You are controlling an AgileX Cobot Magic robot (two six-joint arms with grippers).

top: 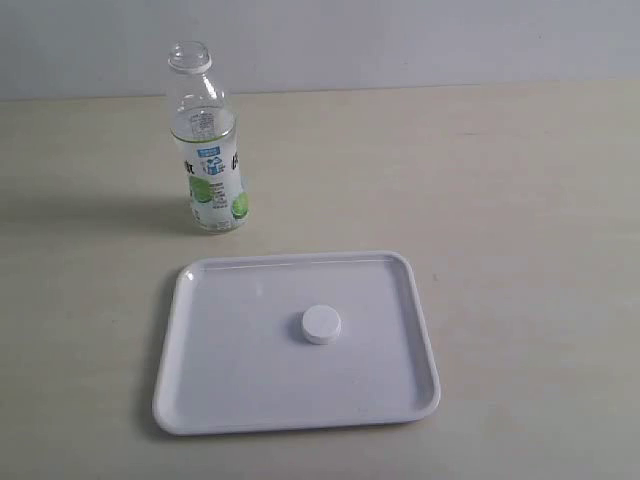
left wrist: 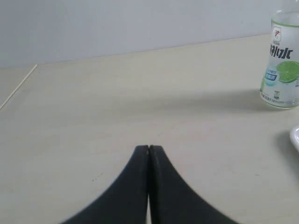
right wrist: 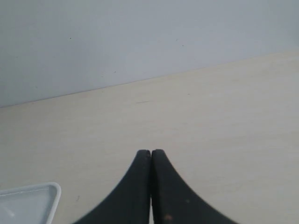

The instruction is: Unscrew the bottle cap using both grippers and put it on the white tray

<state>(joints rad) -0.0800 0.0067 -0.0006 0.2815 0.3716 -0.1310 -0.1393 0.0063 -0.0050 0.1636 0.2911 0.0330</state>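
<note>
The clear bottle [top: 207,145] stands upright at the back left of the table, its neck open with no cap on it. The white bottle cap [top: 321,324] lies flat near the middle of the white tray [top: 225,400]. Neither arm shows in the exterior view. In the left wrist view my left gripper [left wrist: 149,148] is shut with nothing in it, over bare table, the bottle [left wrist: 281,65] far off to one side. My right gripper [right wrist: 151,152] is also shut and empty, with a corner of the tray [right wrist: 49,187] at the frame's edge.
The light wooden table [top: 500,180] runs back to a pale wall [top: 400,40]. A thin seam [left wrist: 18,86] crosses the table in the left wrist view. A sliver of the tray rim [left wrist: 295,136] shows near the bottle there.
</note>
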